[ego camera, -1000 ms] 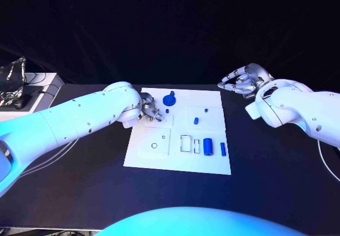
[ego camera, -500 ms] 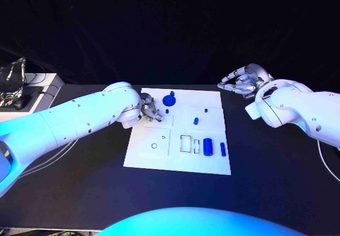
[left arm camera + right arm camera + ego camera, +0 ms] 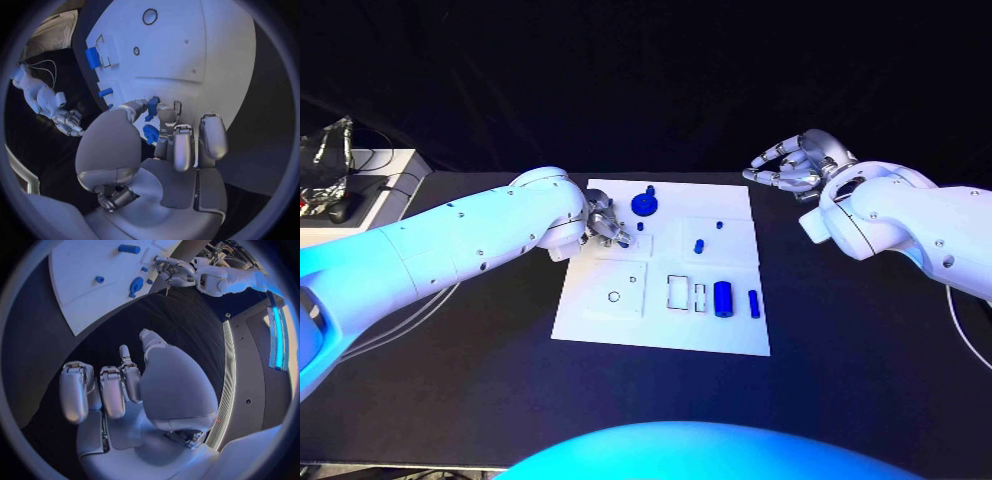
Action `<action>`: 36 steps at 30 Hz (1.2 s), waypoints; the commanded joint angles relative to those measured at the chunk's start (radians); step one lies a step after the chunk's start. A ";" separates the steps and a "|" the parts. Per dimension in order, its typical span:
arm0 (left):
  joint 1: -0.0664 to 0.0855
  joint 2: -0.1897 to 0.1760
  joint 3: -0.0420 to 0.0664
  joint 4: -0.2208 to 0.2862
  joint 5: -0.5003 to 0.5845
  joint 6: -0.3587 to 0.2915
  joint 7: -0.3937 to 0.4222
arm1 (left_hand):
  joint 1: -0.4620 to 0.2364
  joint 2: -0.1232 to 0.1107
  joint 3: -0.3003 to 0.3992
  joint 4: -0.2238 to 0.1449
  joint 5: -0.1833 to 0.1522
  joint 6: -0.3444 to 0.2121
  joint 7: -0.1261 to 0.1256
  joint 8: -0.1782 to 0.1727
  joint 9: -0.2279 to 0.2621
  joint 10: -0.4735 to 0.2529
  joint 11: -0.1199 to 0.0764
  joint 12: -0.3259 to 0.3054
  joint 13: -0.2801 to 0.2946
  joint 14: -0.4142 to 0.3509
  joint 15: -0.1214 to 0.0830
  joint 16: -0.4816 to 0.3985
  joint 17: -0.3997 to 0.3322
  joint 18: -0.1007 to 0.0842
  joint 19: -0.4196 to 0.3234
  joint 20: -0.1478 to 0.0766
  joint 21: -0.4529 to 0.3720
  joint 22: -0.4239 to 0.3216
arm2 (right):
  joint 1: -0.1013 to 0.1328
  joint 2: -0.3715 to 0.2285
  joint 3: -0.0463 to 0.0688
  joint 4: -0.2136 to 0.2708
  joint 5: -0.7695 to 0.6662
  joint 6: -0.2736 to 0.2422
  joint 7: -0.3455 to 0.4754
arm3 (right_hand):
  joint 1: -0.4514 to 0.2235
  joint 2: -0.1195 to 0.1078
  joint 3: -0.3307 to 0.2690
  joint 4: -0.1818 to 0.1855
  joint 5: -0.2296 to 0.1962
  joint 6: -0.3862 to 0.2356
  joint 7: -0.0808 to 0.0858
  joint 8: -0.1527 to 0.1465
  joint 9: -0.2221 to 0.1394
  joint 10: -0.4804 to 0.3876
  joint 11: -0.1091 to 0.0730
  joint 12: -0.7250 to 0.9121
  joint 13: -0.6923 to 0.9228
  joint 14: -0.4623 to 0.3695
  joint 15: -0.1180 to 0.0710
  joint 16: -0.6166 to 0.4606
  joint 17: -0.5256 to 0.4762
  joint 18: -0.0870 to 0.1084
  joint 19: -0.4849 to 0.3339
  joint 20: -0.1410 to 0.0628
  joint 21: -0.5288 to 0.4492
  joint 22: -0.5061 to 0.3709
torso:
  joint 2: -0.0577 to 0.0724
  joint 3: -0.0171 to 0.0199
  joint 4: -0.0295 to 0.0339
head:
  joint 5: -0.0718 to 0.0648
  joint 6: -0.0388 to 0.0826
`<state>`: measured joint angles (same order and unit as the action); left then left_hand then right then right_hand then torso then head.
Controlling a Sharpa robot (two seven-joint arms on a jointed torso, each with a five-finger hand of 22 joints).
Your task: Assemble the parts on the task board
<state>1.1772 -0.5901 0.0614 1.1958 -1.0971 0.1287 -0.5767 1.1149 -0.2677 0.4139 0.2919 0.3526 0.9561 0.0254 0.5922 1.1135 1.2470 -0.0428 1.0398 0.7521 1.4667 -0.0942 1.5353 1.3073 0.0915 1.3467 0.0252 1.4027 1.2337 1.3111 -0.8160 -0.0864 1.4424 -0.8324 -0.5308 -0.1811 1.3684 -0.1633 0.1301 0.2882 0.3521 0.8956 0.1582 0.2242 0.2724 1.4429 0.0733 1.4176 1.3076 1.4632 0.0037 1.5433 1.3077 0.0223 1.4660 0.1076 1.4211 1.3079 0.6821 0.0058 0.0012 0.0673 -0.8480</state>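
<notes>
- Left hand (image 3: pixel 603 220) hovers at the task board's (image 3: pixel 661 335) 10 o'clock corner, fingers curled over a small recessed square. In the left wrist view its fingertips (image 3: pixel 167 114) seem to close round a small blue piece (image 3: pixel 152 105), but I cannot tell whether that piece is truly pinched or merely stands between them.
- Right hand (image 3: pixel 793 165) hangs over the black counter (image 3: pixel 877 340) at the board's 2 o'clock corner, apart from it, fingers curled inward with nothing in them.
- Round blue knob (image 3: pixel 645 203) stands at the board's 12 o'clock edge, just beside the left hand. A blue cylinder (image 3: pixel 723 298) and a slimmer blue bar (image 3: pixel 753 303) lie side by side toward 4 o'clock, near 2 outlined slots (image 3: pixel 678 292). A tiny blue peg (image 3: pixel 700 244) sits close to the board's centre.
- Parts look like hard, smooth moulded plastic: light, stiff, unlikely to break, though probably slippery against metal fingertips and quick to roll or tip.
- Best hold, by my judgement, is a fingertip pinch across the cylinder's middle, or on a peg's sides near its top, leaving the lower end free to enter its socket.
- Board is a flat, matte white plate with shallow square recesses and a round hole (image 3: pixel 615 296) toward 8 o'clock.
</notes>
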 commanded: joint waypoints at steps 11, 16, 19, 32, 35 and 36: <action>-0.005 0.003 -0.003 0.006 0.013 -0.015 0.001 | -0.012 0.054 -0.178 0.002 -0.066 0.004 0.005 -0.017 -0.005 -0.002 0.007 0.002 -0.003 0.083 0.006 -0.002 0.191 -0.014 -0.002 0.003 -0.005 0.003 | 0.000 0.001 0.000 -0.001 -0.005 0.010 0.012 | -0.009 0.001 0.005 0.001 0.006 -0.006 -0.001 0.007 0.002 -0.004 -0.001 -0.003 0.116 0.083 -0.006 -0.005 0.156 0.013 0.044 -0.008 -0.002 0.164 | 0.000 0.0001 -0.0002 | 0.000 0.001; -0.005 0.003 -0.002 0.007 0.013 -0.027 0.003 | -0.008 0.060 -0.193 0.002 -0.069 0.005 0.005 -0.018 -0.005 -0.002 0.007 0.003 -0.003 0.083 0.006 -0.003 0.190 -0.014 -0.002 0.003 -0.005 0.003 | 0.000 0.001 0.000 -0.002 -0.005 0.010 0.012 | -0.009 0.001 0.005 0.001 0.006 -0.006 -0.001 0.007 0.002 -0.004 -0.001 -0.003 0.116 0.083 -0.006 -0.005 0.156 0.013 0.044 -0.008 -0.002 0.164 | 0.000 -0.0002 0.0003 | 0.000 0.001; -0.005 0.002 -0.002 0.008 0.012 -0.030 0.004 | -0.008 0.060 -0.193 0.002 -0.069 0.005 0.005 -0.018 -0.005 -0.002 0.007 0.003 -0.003 0.083 0.006 -0.003 0.190 -0.014 -0.002 0.003 -0.005 0.003 | 0.000 0.001 0.000 -0.002 -0.005 0.010 0.012 | -0.009 0.001 0.005 0.001 0.006 -0.006 -0.001 0.007 0.002 -0.004 -0.001 -0.003 0.116 0.083 -0.006 -0.005 0.156 0.013 0.044 -0.008 -0.002 0.164 | 0.000 -0.0002 0.0004 | -0.001 0.000; -0.011 -0.039 0.036 0.071 0.095 -0.049 0.022 | 0.004 0.092 -0.273 0.003 -0.073 -0.028 0.017 -0.033 -0.010 -0.051 0.018 -0.043 -0.075 0.070 0.014 -0.025 0.150 -0.004 -0.034 0.007 -0.030 -0.040 | -0.001 -0.001 0.000 -0.005 -0.005 0.007 0.014 | -0.008 0.000 0.006 0.000 0.006 -0.007 -0.001 0.009 0.003 -0.005 -0.001 -0.003 0.116 0.082 -0.006 -0.006 0.154 0.014 0.043 -0.008 -0.004 0.162 | 0.000 -0.0015 -0.0001 | -0.004 0.008; -0.012 -0.050 0.069 0.086 0.132 -0.056 0.032 | 0.020 0.112 -0.313 0.003 -0.071 -0.078 0.039 -0.043 -0.022 -0.132 0.038 -0.099 -0.158 0.051 0.031 -0.049 0.105 0.007 -0.075 0.019 -0.063 -0.090 | -0.002 -0.002 0.000 -0.008 -0.004 0.007 0.014 | -0.008 0.000 0.006 0.000 0.006 -0.007 -0.001 0.009 0.003 -0.005 -0.001 -0.003 0.116 0.082 -0.006 -0.006 0.154 0.014 0.043 -0.008 -0.004 0.162 | 0.001 -0.0013 -0.0001 | -0.005 0.011; -0.012 -0.053 0.081 0.089 0.140 -0.056 0.035 | 0.026 0.119 -0.324 0.003 -0.071 -0.095 0.047 -0.052 -0.036 -0.146 0.046 -0.102 -0.163 0.047 0.038 -0.053 0.097 0.009 -0.084 0.025 -0.070 -0.101 | -0.002 -0.002 0.000 -0.008 -0.004 0.007 0.014 | -0.008 0.000 0.006 0.000 0.006 -0.007 -0.001 0.009 0.003 -0.005 -0.001 -0.003 0.116 0.082 -0.006 -0.006 0.154 0.014 0.043 -0.008 -0.004 0.162 | 0.001 -0.0012 -0.0003 | -0.005 0.013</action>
<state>1.1643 -0.6418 0.1434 1.2798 -1.0246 0.0892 -0.5679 1.1428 -0.1547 0.0955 0.2943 0.2825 0.8684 0.0694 0.5450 1.0811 1.1100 0.0006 0.9426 0.5952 1.4656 -0.0595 1.4842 1.3073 0.0915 1.2677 0.0504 1.3353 1.1365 1.3101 -0.8178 -0.0864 1.4343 -0.8324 -0.5311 -0.1793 1.3685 -0.1633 0.1301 0.2882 0.3521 0.8956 0.1582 0.2280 0.2742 1.4430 0.0733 1.4177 1.3081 1.4632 0.0037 1.5433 1.3075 0.0223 1.4660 0.1076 1.4213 1.3075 0.6824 0.0042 0.0010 0.0630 -0.8382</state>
